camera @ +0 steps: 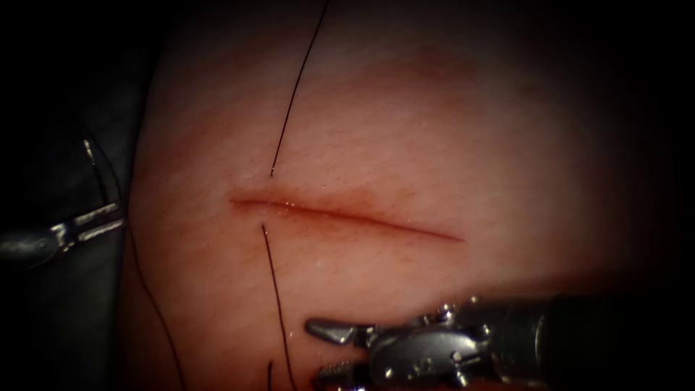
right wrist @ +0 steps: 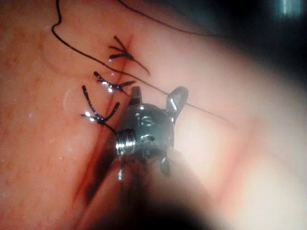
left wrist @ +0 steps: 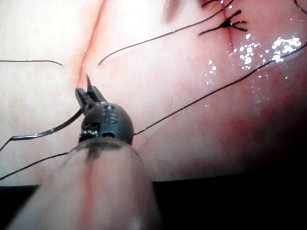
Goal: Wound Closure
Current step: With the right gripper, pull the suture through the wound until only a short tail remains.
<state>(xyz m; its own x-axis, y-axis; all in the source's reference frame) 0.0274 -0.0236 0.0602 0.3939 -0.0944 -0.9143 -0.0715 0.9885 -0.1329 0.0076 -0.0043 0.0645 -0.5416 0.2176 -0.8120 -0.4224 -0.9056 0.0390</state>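
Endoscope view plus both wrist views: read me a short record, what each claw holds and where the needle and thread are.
left claw: left of the cut, shut on the needle near one end of its curve
right claw: below the cut, open, holds nothing
needle: outside the tissue
thread: enters the tissue above the cut's left end, comes out below it
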